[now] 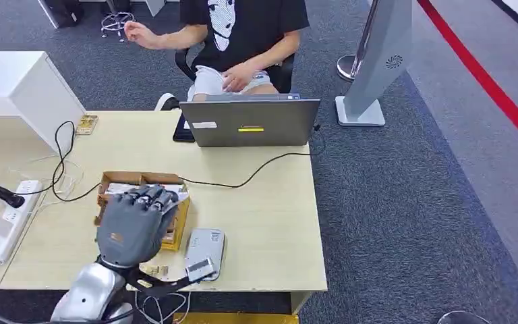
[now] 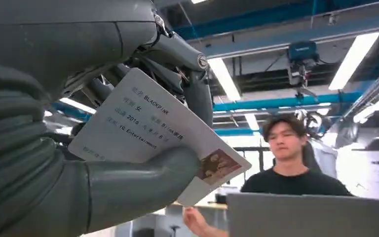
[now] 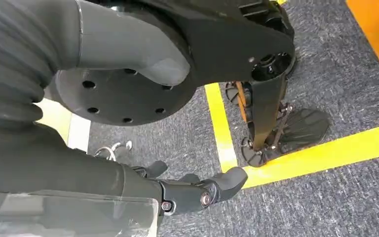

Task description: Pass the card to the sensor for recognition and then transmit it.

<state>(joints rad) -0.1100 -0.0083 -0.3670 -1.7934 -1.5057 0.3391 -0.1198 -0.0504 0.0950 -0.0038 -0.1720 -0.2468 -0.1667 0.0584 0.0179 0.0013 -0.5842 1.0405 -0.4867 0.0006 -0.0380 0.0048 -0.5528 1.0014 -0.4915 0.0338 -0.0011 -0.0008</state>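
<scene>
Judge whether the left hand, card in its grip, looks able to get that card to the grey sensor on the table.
Probably yes. The left hand holds the card above the cardboard box, and the sensor lies on the table just beside it, with nothing between them.

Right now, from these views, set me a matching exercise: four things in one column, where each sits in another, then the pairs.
Things:
1. card
2. laptop
3. grey sensor
4. cardboard box

Places:
A. table's far edge, in front of the seated person
B. under the left hand
C. near edge of the table, right of the box
D. pinched between thumb and fingers

Pairs: 1-D, 2-A, 3-C, 4-B
</scene>
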